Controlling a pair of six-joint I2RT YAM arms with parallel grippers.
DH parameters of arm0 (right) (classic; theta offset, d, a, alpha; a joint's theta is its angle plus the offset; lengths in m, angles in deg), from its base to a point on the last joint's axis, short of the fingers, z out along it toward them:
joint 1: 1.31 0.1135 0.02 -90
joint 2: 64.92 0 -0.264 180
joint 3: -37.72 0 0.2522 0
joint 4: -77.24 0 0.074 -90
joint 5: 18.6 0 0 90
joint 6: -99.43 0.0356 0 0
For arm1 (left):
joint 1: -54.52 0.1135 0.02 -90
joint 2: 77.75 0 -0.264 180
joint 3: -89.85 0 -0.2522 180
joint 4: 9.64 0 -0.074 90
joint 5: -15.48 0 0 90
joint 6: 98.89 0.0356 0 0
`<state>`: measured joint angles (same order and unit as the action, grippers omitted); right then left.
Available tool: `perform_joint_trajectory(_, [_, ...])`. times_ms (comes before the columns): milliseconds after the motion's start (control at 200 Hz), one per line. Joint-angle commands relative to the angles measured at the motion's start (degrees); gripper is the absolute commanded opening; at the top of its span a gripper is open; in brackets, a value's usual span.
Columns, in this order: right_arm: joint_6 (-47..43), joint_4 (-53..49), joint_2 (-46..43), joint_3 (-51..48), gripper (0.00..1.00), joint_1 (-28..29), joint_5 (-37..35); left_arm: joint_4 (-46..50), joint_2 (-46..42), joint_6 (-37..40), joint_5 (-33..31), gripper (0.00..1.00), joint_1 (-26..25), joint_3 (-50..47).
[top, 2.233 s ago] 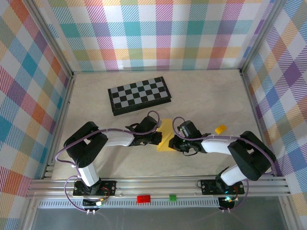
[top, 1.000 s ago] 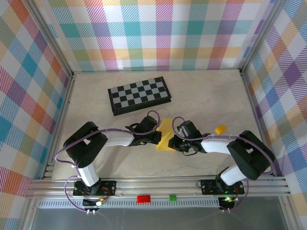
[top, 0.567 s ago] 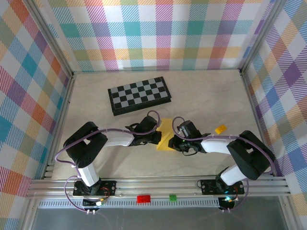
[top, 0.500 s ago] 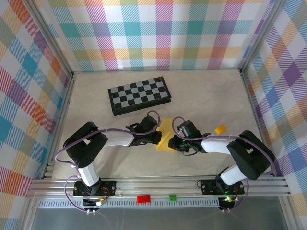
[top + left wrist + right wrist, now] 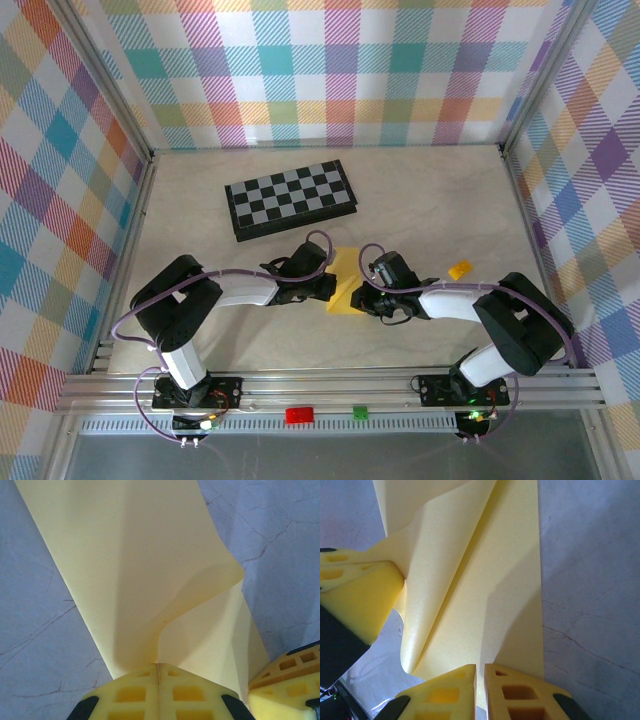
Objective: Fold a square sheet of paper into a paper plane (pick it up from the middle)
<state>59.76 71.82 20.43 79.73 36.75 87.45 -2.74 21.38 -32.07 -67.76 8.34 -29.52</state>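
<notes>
The square sheet of paper [image 5: 347,279], thin and yellow, lies at the table's middle between my two grippers, with its left side lifted and curled over. My left gripper [image 5: 333,288] is shut on that raised flap [image 5: 140,555], which rises straight out of its closed jaws [image 5: 158,666]. My right gripper [image 5: 362,297] stands over the flat near edge of the sheet [image 5: 495,580]. Its jaws [image 5: 480,669] are almost together with a thin slit between them, and I cannot tell whether they pinch the paper. The paper plane is not folded yet.
A black-and-grey chessboard [image 5: 291,198] lies behind the arms at the table's back left. A small orange-yellow block [image 5: 459,270] sits just behind the right forearm. Checked walls enclose the table on three sides.
</notes>
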Motion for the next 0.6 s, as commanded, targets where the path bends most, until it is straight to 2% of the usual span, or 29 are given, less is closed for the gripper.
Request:
perform_joint_trajectory(0, [-0.82,-4.61,0.64,-0.18,0.15,-0.01,-1.99,-0.89,-1.56,-0.52,-0.30,0.00,0.32,-0.29])
perform_joint_trajectory(595, [-0.67,-3.63,0.72,-0.21,0.16,-0.01,-1.73,0.14,2.00,-0.28,-0.48,0.00,0.30,-0.39])
